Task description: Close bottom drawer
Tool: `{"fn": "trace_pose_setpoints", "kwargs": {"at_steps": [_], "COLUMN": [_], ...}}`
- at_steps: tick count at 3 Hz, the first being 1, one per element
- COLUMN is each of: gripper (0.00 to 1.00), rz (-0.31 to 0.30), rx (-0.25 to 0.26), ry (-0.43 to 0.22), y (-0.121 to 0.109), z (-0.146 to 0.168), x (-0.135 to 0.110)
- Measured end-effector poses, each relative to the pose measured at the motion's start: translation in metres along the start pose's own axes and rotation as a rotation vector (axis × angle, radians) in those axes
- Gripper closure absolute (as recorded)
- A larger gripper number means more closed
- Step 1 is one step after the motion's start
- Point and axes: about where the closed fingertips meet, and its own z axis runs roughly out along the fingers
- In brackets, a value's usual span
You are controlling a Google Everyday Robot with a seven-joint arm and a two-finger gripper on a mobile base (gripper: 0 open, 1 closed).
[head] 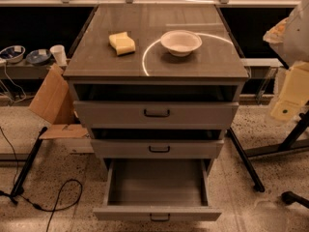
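The bottom drawer (157, 185) of the grey cabinet is pulled far out toward me. Its inside is an empty grey box, and its flat front with a small black bar handle (159, 217) sits at the bottom edge of the view. The middle drawer (157, 149) and the top drawer (155, 113) each stand out a little, with a dark gap above each front. My gripper is in view at the right edge. A white rounded shape (297, 30) at the right edge may be part of my arm.
A white bowl (180, 42) and a yellow sponge (122, 43) lie on the cabinet top (203, 64). Cardboard (52, 100) leans at the left. Black stand legs (244, 158) and a cable (58, 197) cross the speckled floor. My gripper's yellow fingers (289, 93) hang at the right.
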Motion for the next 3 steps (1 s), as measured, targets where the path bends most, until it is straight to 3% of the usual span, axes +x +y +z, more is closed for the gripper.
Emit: {"fn": "trace_pose_setpoints", "kwargs": {"at_steps": [1, 2, 3], "gripper": [0.0, 0.0, 0.0], "rz": [-0.002, -0.024, -0.056], "rx": [0.016, 0.022, 0.003], "ry": [-0.016, -0.052, -0.108], "y": [0.003, 0.013, 0.035], "z": [0.007, 0.041, 0.097], "x": [-0.007, -0.021, -0.045]}}
